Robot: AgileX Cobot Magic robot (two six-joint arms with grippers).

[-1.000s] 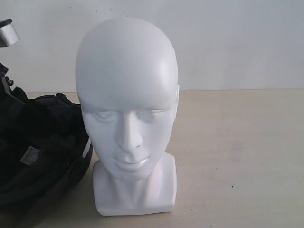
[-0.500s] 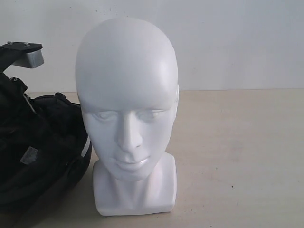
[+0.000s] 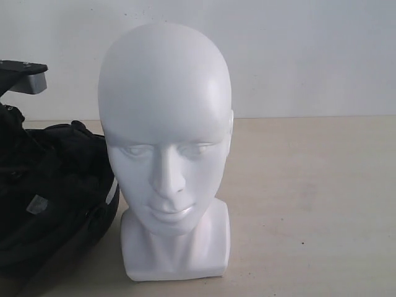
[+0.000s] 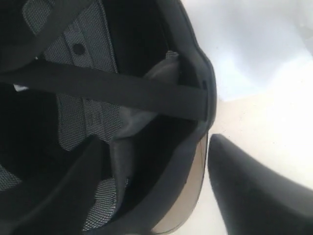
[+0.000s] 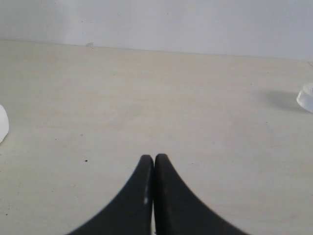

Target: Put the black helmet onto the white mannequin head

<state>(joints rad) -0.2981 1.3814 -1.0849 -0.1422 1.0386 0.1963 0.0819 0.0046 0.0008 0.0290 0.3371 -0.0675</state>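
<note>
- The white mannequin head (image 3: 164,148) stands upright on the pale counter (image 3: 309,204), near its front edge and left of the middle, with its face to the exterior camera and its crown bare.
- The black helmet (image 3: 52,204) lies on the counter at the left edge, just beside the head's jaw and squared base. Whether they touch cannot be told.
- The helmet's opening is turned to the camera, so its dark padded lining shows.
- A grey-and-black part of the left arm (image 3: 26,73) hangs above the helmet's back rim.
- The left wrist view looks into the helmet: a black chin strap (image 4: 122,93) crosses the mesh lining, and the smoky visor (image 4: 188,196) curves along the rim.
- Both dark fingers (image 4: 249,196) of the left tool show, one over the helmet's inside and one outside the shell beside the visor with a gap between them. Whether this tool is released or clenched cannot be told.
- The right tool (image 5: 154,164) is clenched with its fingertips pressed together, grasping nothing, over bare counter.
</note>
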